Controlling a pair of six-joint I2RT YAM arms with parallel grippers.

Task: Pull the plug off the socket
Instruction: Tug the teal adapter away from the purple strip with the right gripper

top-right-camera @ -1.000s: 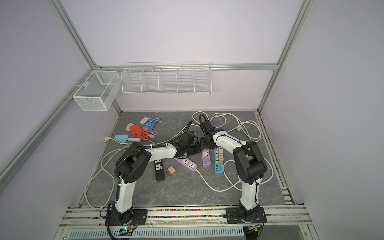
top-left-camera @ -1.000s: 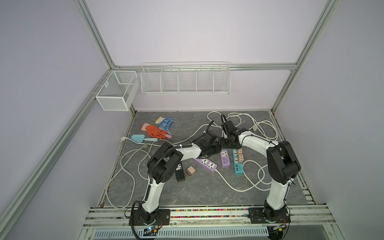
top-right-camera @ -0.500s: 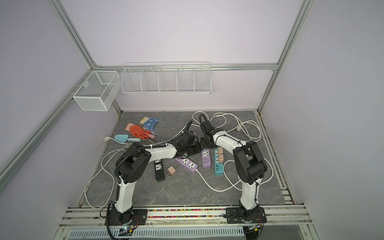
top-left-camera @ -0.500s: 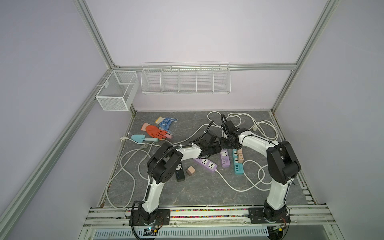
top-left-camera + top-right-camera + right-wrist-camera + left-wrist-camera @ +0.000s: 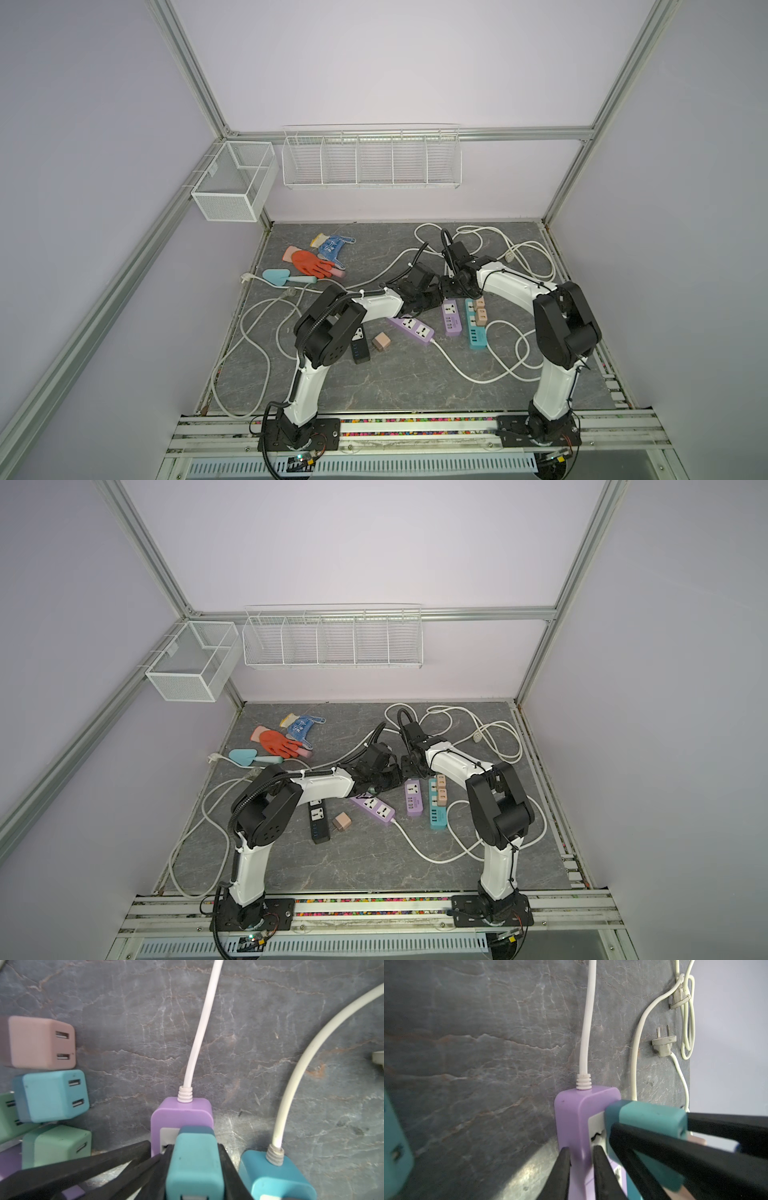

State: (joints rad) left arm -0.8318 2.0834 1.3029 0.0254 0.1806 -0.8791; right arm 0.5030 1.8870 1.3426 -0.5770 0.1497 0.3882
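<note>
A teal plug (image 5: 195, 1153) sits in the end socket of a purple power strip (image 5: 182, 1111) that lies on the grey table. My right gripper (image 5: 196, 1164) is shut on the plug, one black finger on each side. The left wrist view shows my left gripper (image 5: 581, 1165) shut on the side edge of the purple strip (image 5: 571, 1118), just beside the teal plug (image 5: 648, 1118). In both top views the two grippers (image 5: 436, 297) (image 5: 451, 286) meet at the far end of that strip (image 5: 452, 320), mid-table. The plug's prongs are hidden.
A teal power strip (image 5: 476, 330) with pink adapters lies right of the purple one. A second purple strip (image 5: 411, 328), a black strip (image 5: 359, 345) and a loose pink cube (image 5: 381, 341) lie nearer. White cords (image 5: 519, 257) loop around. Gloves (image 5: 311, 264) and a trowel (image 5: 282, 277) lie far left.
</note>
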